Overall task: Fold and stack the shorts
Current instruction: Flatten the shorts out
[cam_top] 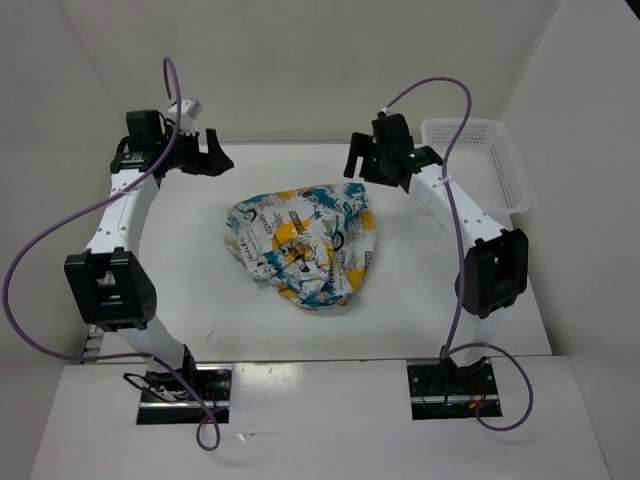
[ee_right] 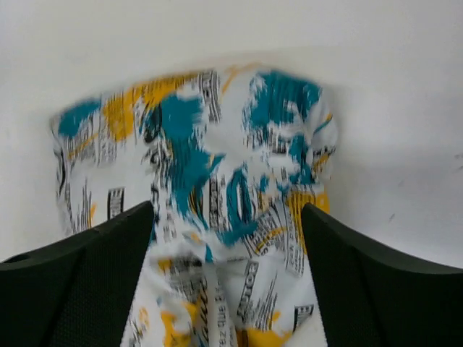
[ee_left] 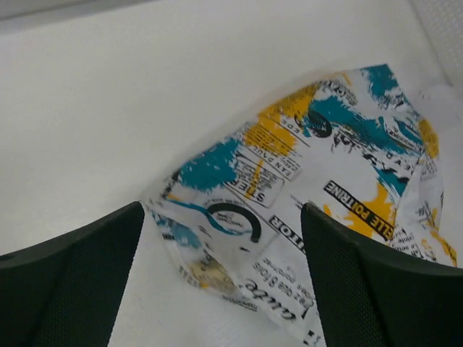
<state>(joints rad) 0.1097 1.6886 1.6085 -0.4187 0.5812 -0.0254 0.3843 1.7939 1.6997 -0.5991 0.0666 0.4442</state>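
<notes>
In the middle of the table lie the crumpled white fabric shorts splashed with yellow and teal point(cam_top: 305, 248). Beyond them hover the left gripper point(cam_top: 215, 158) and right gripper point(cam_top: 362, 165), both spread and empty. They'd do best to pinch opposite edges and pull the cloth flat first. A white mesh plastic basket point(cam_top: 500, 130) sits far right.

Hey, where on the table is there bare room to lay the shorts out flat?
Bare table lies between the shorts and the left arm, and along the near edge. The far right is crowded: right gripper and basket sit close together.
</notes>
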